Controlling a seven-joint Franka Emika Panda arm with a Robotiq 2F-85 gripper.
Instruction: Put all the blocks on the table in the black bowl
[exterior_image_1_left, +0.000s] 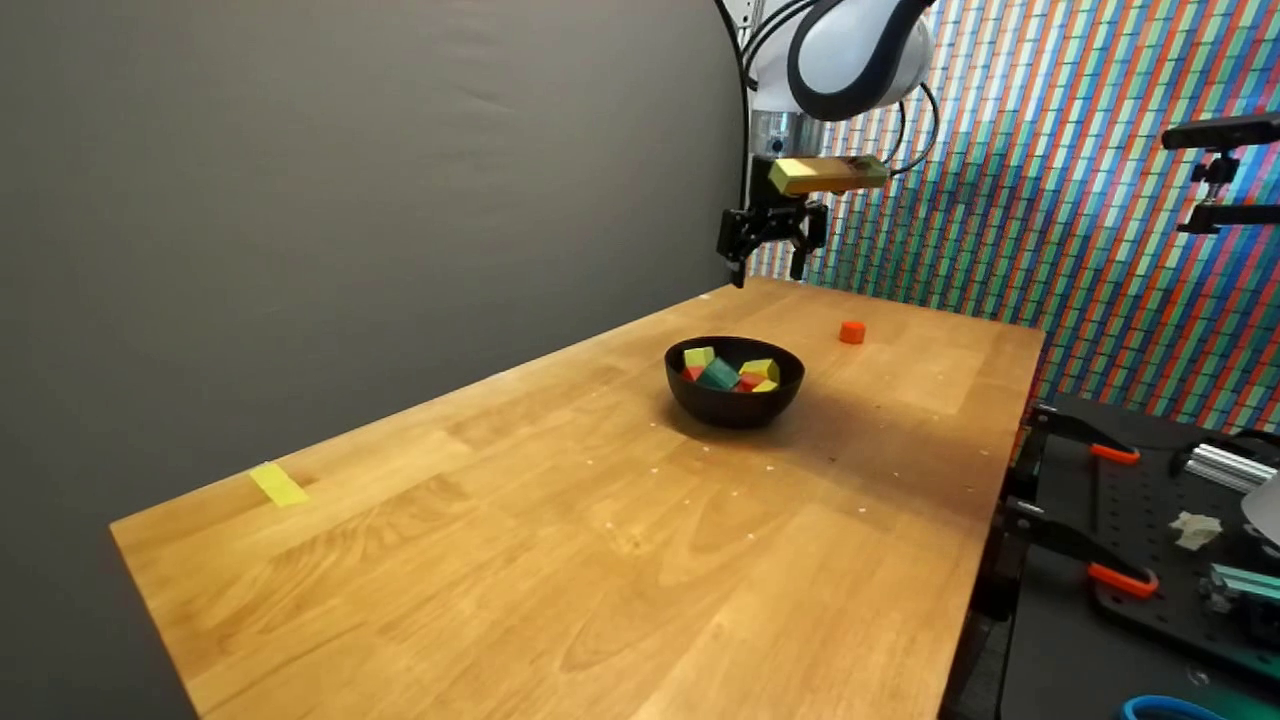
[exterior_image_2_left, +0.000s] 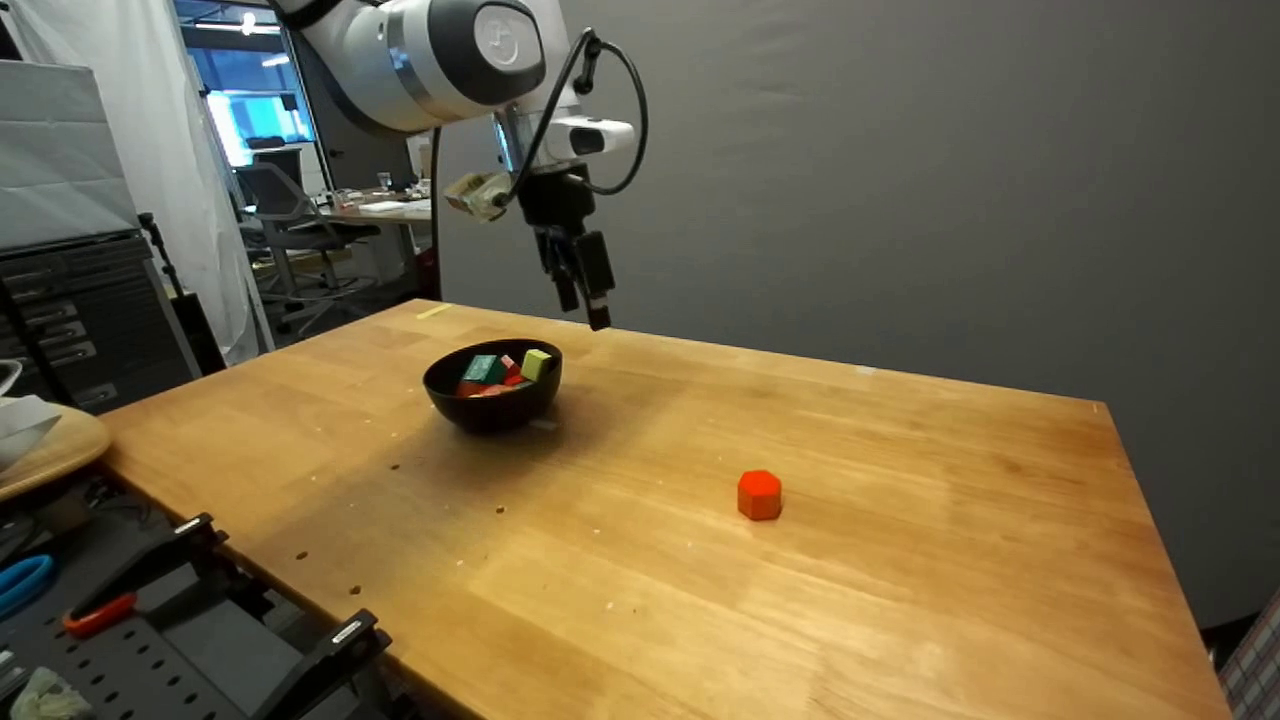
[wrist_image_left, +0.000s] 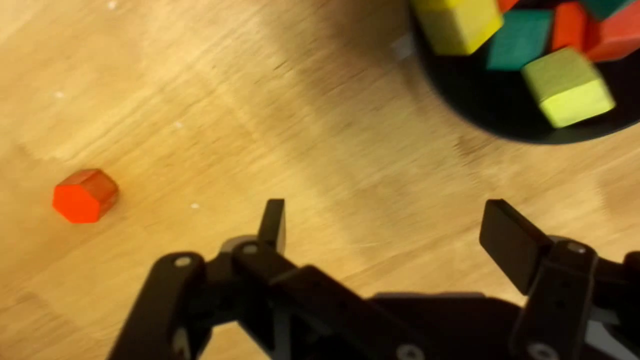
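Several blocks (wrist_image_left: 522, 40) held in the black bowl (exterior_image_1_left: 735, 410)
One orange-red hexagonal block (exterior_image_2_left: 759, 496) is seen on the surface (exterior_image_2_left: 850, 640), apart from the bowl; above, the tool (wrist_image_left: 386, 230) is spread wide.

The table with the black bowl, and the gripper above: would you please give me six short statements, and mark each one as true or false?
1. The black bowl stands upright on the table. True.
2. The table bears only the bowl. False: a hexagonal red-orange block is on it too.
3. The gripper is open and holds nothing. True.
4. The gripper rests on the table. False: it hangs above the table.
5. A yellow block and a green block lie inside the bowl. True.
6. The hexagonal red-orange block touches the bowl. False: a gap shows between them.
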